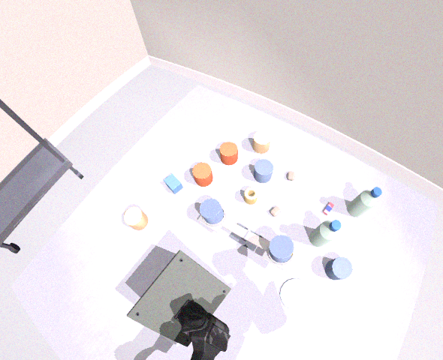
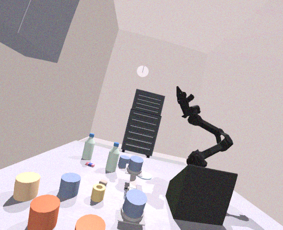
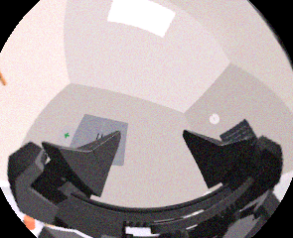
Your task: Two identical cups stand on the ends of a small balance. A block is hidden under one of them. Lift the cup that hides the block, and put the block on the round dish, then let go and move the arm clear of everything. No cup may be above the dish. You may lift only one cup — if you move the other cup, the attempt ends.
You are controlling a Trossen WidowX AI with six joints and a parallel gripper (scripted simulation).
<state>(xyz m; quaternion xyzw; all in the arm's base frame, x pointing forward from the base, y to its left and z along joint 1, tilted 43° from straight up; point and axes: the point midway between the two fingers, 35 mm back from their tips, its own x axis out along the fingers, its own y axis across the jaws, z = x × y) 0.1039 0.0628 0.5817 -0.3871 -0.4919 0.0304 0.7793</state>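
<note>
A blue cup point(image 1: 212, 211) point(image 2: 135, 203) stands upright on one end of the small balance point(image 1: 243, 241) point(image 2: 131, 224). The matching blue cup point(image 1: 281, 248) point(image 2: 135, 164) stands upright on the other end, nearer the dish. Which end sits lower I cannot tell. No block shows under either cup; their insides are hidden. The round dish point(image 2: 146, 176) is pale, lies beyond that second cup in the exterior view, and has nothing visible on it. My gripper point(image 2: 178, 89) point(image 3: 153, 133) is open and empty, raised high above the table and pointing upward, away from both cups.
Two green bottles point(image 1: 320, 234) point(image 1: 361, 203) and a loose blue cup point(image 1: 338, 268) stand near the dish side. Another blue cup point(image 1: 263, 170), a yellow ring-shaped piece point(image 1: 250, 196), orange and tan cylinders and small blocks stand around. A large box point(image 2: 203, 195) is beneath the arm's base.
</note>
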